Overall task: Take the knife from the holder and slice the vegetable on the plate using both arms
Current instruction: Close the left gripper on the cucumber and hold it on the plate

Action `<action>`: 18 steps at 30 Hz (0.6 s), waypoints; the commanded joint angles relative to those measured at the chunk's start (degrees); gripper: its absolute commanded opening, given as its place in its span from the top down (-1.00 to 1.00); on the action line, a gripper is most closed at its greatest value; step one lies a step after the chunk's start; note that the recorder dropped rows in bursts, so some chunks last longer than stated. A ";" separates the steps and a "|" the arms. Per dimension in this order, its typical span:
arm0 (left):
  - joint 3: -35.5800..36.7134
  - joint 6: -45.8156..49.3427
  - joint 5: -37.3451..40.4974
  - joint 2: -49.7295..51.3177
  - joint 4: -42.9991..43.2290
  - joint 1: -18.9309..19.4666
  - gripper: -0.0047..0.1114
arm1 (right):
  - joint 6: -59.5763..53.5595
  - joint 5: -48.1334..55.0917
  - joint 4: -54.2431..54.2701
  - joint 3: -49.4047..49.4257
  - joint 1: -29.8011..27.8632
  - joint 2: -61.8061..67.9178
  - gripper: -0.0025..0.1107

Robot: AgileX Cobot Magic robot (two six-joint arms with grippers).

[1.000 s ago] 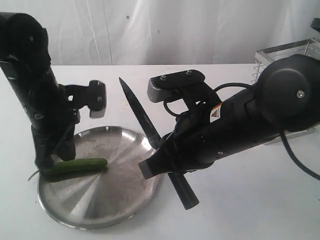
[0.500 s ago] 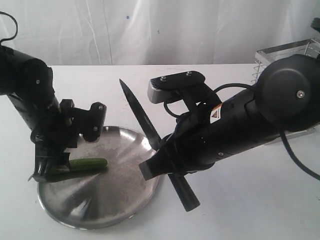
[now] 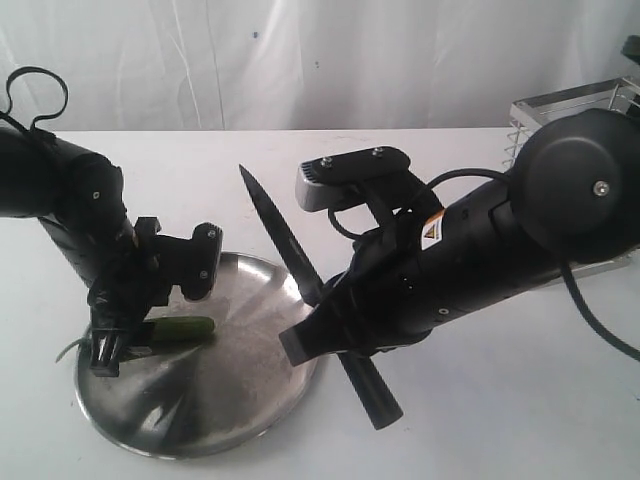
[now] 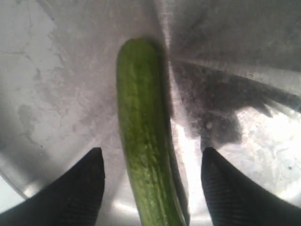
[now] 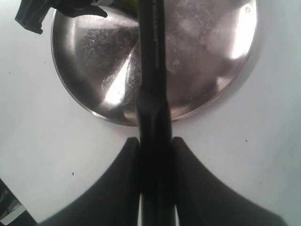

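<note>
Left pincer hangs low over the plate with its fingers spread wide, one on either side of the cucumber and clear of its skin. It's released, nothing gripped. The cucumber lies flat on the plate's left part, near the rim.

Right pincer is clenched on the knife, pinching the black handle just behind the blade. The blade slants above the plate's right rim with its tip pointing past the far rim. The handle butt hangs off the near side, over the white surface.

Now, handling. That cucumber looks light and firm, but it's round and smooth on slick steel, so I'd expect it to roll or skate under the blade. Pin it across its width near the stem end, gently enough not to bruise, and leave the blunt end free for slicing. The knife reads stiff and light, though its rounded handle could twist in the grip under cutting load.

The count: one cucumber, one knife, one plate, and one holder well right of the plate. Left arm and right arm make two. The stem end is hidden behind the left arm, so the cucumber is probably uncut, but I can't be sure.
</note>
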 commanded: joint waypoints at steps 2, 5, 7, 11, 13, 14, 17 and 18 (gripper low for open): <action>0.52 -0.46 1.03 2.32 -0.67 -0.15 -0.15 | 0.36 0.05 -0.20 0.06 0.00 -0.20 0.96; 0.52 -0.46 1.91 2.58 -0.67 -0.15 0.08 | 0.36 0.28 -0.10 0.06 0.00 -0.20 0.96; 0.52 -0.60 2.26 2.47 -0.67 -0.15 0.39 | 0.36 0.28 -0.10 0.06 0.00 -0.20 0.96; -0.74 -4.35 1.40 1.79 -2.73 -0.15 0.91 | 0.36 0.28 0.03 0.06 0.00 -0.20 0.96; -2.22 -6.16 1.06 1.23 -7.45 -0.15 0.91 | 0.36 0.28 0.03 0.06 0.00 -0.20 0.96; -2.98 -6.16 0.78 1.10 -9.87 -0.15 0.91 | 0.36 0.28 0.03 0.06 0.00 -0.20 0.96; -5.09 -6.16 1.13 0.83 -17.07 -0.15 0.91 | 0.36 0.28 0.03 0.06 0.00 -0.20 0.96; -5.42 -6.16 1.79 0.83 -18.40 -0.15 0.91 | 0.36 0.18 0.03 0.06 0.00 -0.20 0.96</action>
